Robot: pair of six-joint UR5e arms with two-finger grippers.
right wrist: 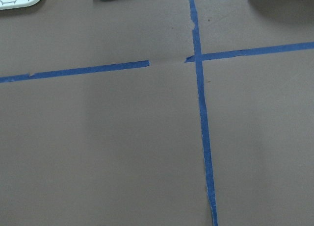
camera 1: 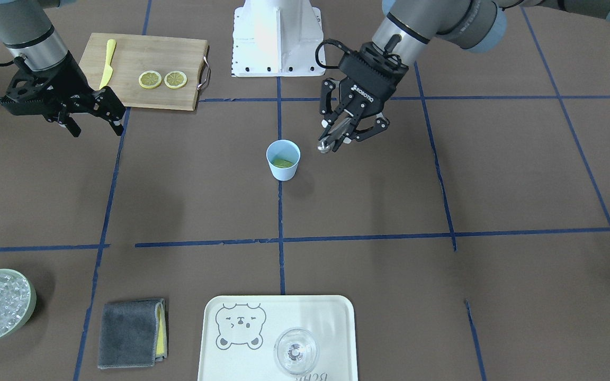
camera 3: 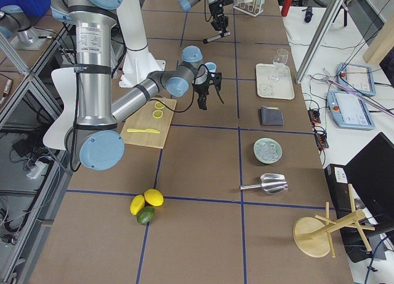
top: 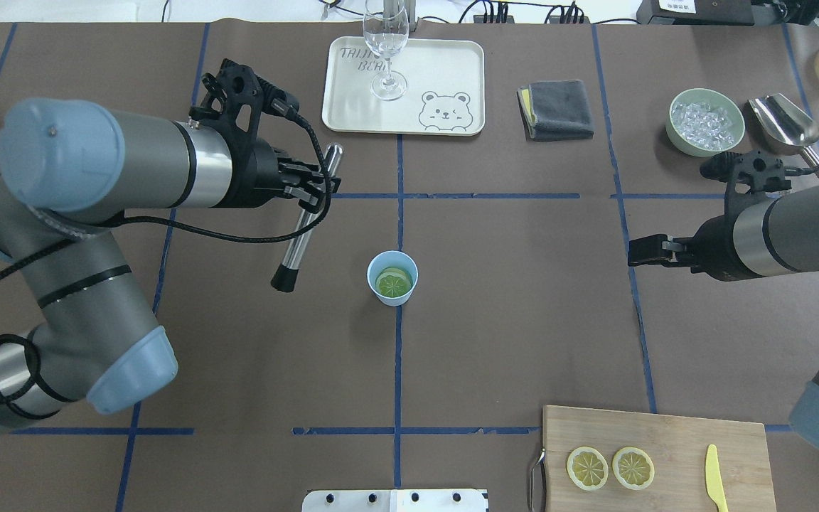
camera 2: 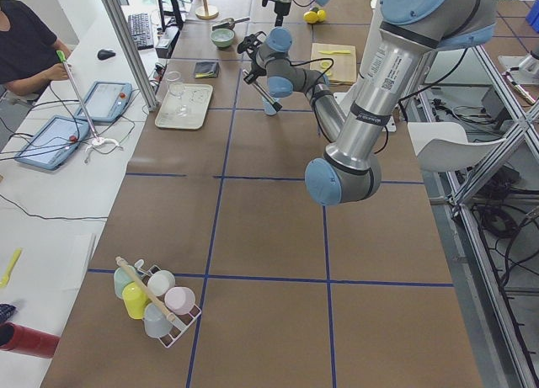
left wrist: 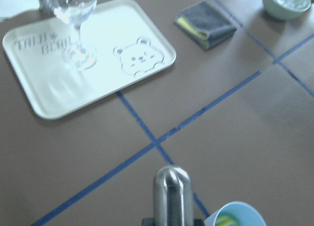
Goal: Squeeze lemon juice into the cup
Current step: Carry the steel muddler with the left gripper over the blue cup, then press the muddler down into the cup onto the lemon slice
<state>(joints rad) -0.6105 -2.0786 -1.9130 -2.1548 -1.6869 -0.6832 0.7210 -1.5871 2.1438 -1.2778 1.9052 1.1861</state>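
The light-blue cup (camera 1: 283, 159) stands near the table's middle, also in the overhead view (top: 392, 278). A lemon slice (top: 393, 283) lies inside it and looks greenish-yellow. Two more lemon slices (top: 587, 468) (top: 633, 467) lie on the wooden cutting board (top: 672, 434). My left gripper (top: 320, 186) is shut on a metal rod with a black tip (top: 301, 231), held tilted in the air beside the cup and apart from it. The left wrist view shows the rod's end (left wrist: 172, 194) and the cup's rim (left wrist: 238, 215). My right gripper (camera 1: 96, 120) is open and empty beside the board.
A yellow plastic knife (camera 1: 107, 63) lies on the board. A white tray (top: 452, 71) holds a clear glass (top: 385, 50). A grey cloth (top: 555, 108), a green bowl of ice (top: 707, 122) and a metal scoop (top: 786, 122) lie along the far edge.
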